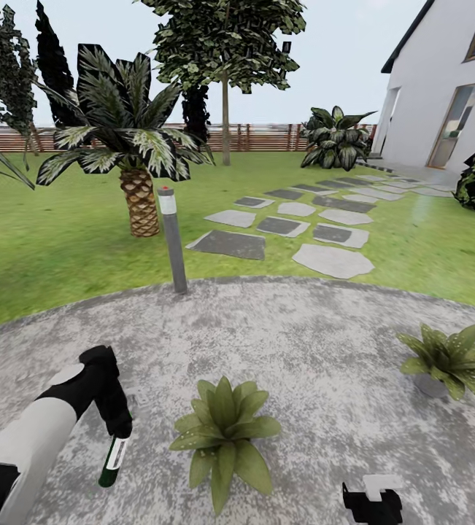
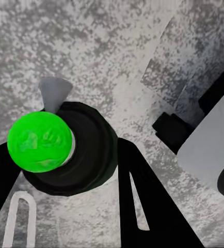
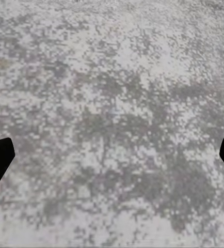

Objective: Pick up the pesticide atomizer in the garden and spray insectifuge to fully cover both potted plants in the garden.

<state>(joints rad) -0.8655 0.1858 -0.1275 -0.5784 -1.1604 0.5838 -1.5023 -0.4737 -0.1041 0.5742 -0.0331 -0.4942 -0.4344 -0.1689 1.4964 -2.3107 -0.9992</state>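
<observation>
My left gripper [image 1: 117, 430] is shut on the pesticide atomizer [image 1: 112, 458], a small dark bottle with a pale band, hanging over the grey paving. In the left wrist view the atomizer [image 2: 89, 155] sits between my black fingers [image 2: 143, 196], and its end cap [image 2: 40, 142] looks bright green. One potted plant [image 1: 222, 437] stands just right of the bottle. The other potted plant [image 1: 450, 361] is farther right. Whether insectifuge specks lie on the leaves is too small to tell. My right gripper [image 1: 372, 504] is low at the front and open, with only bare paving [image 3: 112, 124] between its tips.
A grey lamp post with a red cap [image 1: 171, 240] stands at the paving's far edge. Behind it are a palm [image 1: 138, 197], the garden lawn [image 1: 55, 248], stepping stones [image 1: 295, 233], a slatted fence [image 1: 259, 137] and a white house [image 1: 441, 87].
</observation>
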